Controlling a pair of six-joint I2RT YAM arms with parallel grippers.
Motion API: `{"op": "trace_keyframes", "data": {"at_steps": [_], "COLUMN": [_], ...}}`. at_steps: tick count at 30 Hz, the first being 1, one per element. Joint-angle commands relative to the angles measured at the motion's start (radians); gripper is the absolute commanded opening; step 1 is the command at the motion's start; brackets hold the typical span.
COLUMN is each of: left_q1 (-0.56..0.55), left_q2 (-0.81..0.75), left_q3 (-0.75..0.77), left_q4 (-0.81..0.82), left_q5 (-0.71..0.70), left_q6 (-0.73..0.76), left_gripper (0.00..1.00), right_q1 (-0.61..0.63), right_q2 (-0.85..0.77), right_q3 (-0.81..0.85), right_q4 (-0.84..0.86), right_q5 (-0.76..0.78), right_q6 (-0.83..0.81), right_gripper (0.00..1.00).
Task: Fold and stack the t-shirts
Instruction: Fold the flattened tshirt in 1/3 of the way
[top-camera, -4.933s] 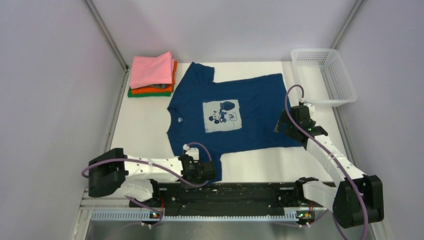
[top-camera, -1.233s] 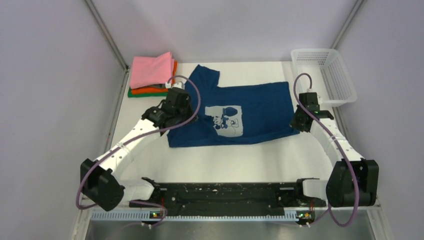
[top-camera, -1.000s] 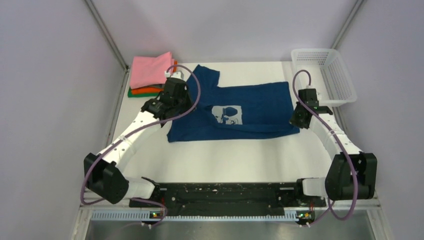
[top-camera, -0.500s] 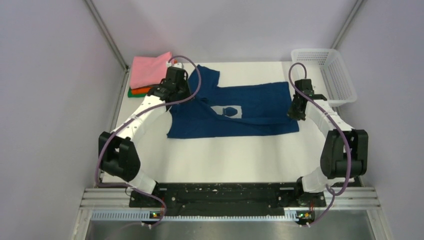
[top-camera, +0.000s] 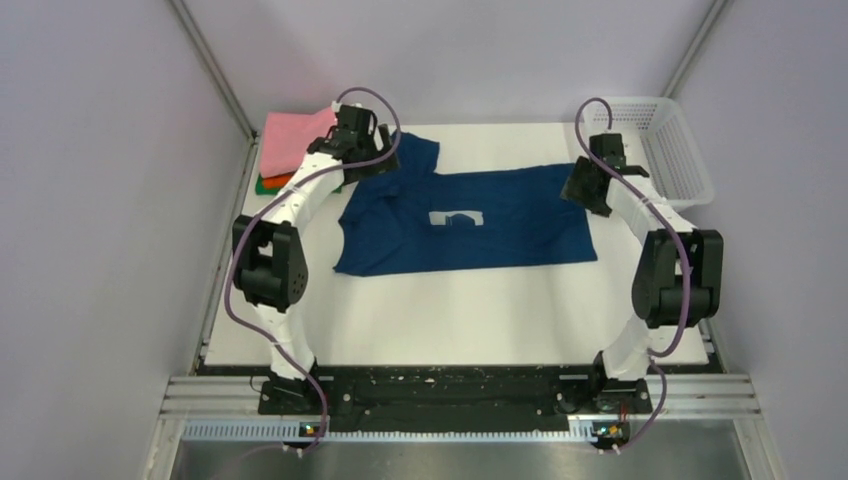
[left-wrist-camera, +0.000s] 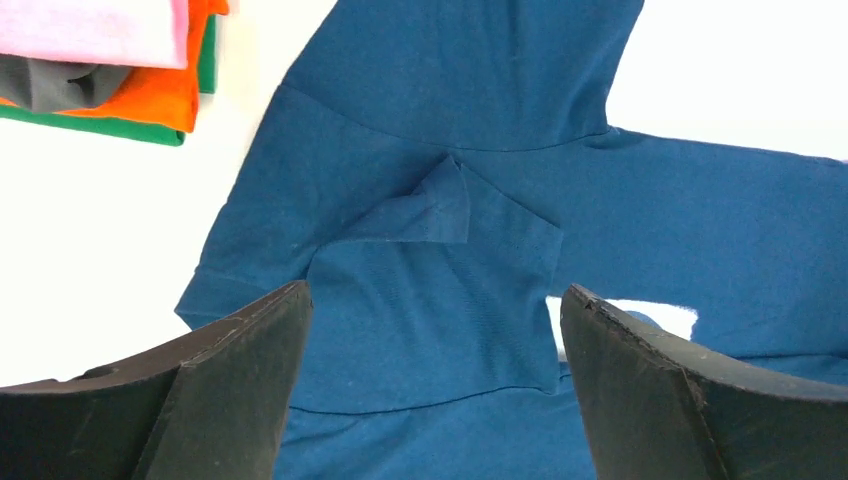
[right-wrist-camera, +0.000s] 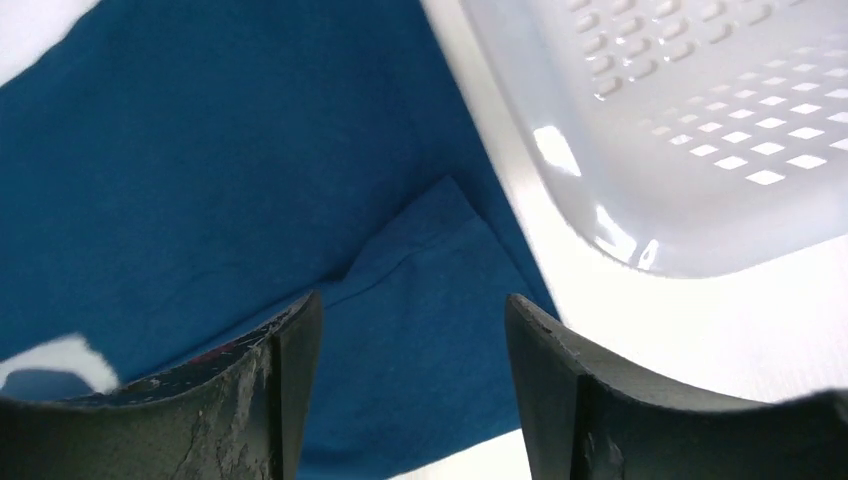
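The navy t-shirt (top-camera: 470, 222) is laid folded. The left gripper (left-wrist-camera: 432, 300), at its ten o'clock, and the right gripper (right-wrist-camera: 410, 305), at two, are spread apart, nothing gripped.

Table (top-camera: 450, 310): navy shirt (top-camera: 500, 230), shirt stack (top-camera: 288, 148), basket (top-camera: 690, 165)

left arm (top-camera: 305, 190) and right arm (top-camera: 638, 208) outstretched, jaws apart, empty

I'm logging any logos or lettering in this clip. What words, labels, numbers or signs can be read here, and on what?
None can be read.
White print on the navy shirt: only a thin strip shows from under the fold, with no lettering legible.
Folded shirts in the stack: no text visible.
Basket: plain, no label visible.
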Motion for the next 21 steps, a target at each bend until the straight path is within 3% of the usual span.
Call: {"op": "trace_keyframes", "data": {"at_steps": [1, 8, 15, 21], "left_q1": [0.003, -0.034, -0.038, -0.037], "left_q2": [-0.064, -0.143, -0.104, -0.162], "left_q3": [0.005, -0.268, -0.414, -0.62], "left_q4": [-0.006, 0.125, 0.177, 0.231], "left_q5": [0.049, 0.266, 0.26, 0.256], "left_q6": [-0.006, -0.078, -0.119, -0.163], "left_gripper": [0.99, 0.99, 0.99, 0.99], "right_q1": [0.024, 0.097, 0.098, 0.099], "right_q2": [-0.13, -0.161, -0.081, -0.171], "right_q3": [-0.081, -0.276, -0.323, -0.493], "right_q4": [0.07, 0.176, 0.255, 0.228], "right_q5": [-0.118, -0.178, -0.18, -0.179], "right_q6": [-0.035, -0.046, -0.053, -0.007], "right_gripper": [0.67, 0.77, 0.79, 0.79]}}
